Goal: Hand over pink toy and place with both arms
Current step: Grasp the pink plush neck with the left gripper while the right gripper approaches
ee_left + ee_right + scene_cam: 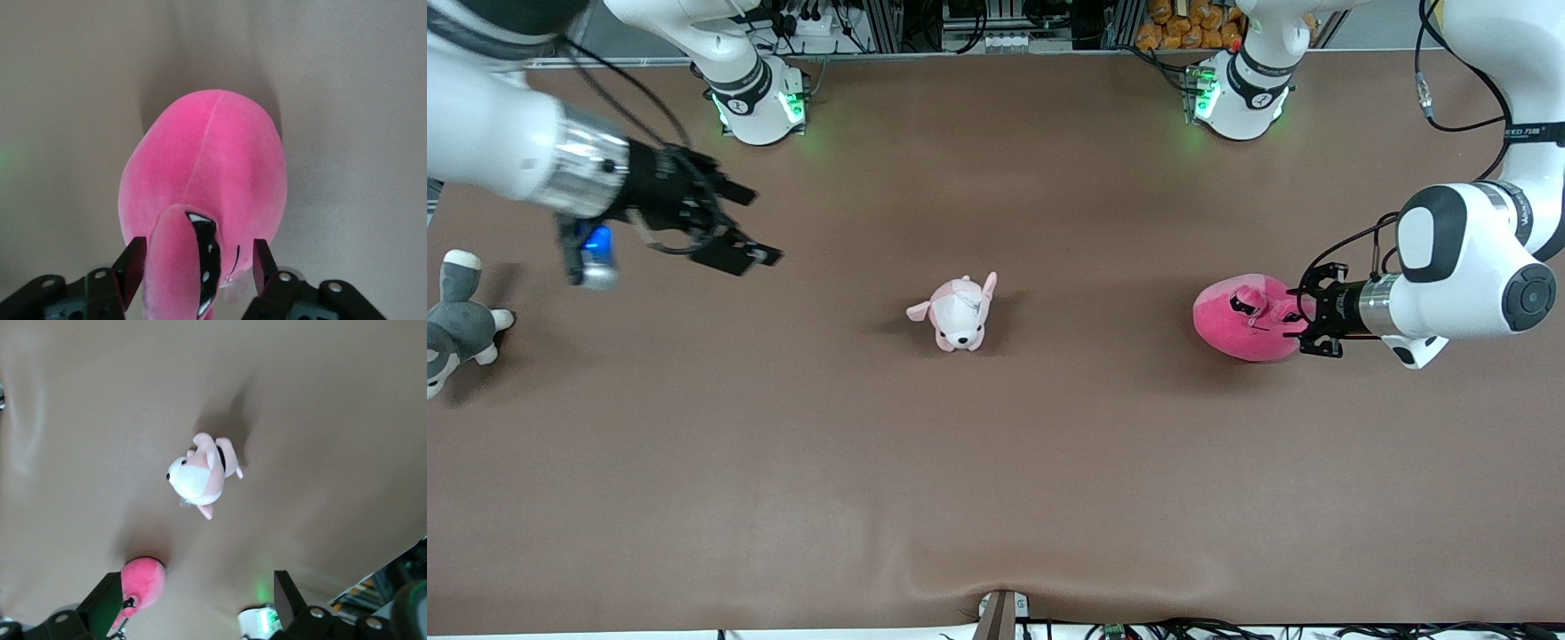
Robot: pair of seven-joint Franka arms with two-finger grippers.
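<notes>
The pink toy lies on the brown table toward the left arm's end, a floppy ear and a black eye facing the left gripper. My left gripper is low at the toy, open, its fingers on either side of the ear end with small gaps showing. In the left wrist view the toy fills the middle, between the jaws of the left gripper. My right gripper hangs open and empty over the table's right arm's end. In the right wrist view the right gripper frames the distant toy.
A small pale pink-and-white puppy plush stands at the table's middle; it also shows in the right wrist view. A grey-and-white plush lies at the table's edge at the right arm's end. The arm bases stand along the table's farthest edge.
</notes>
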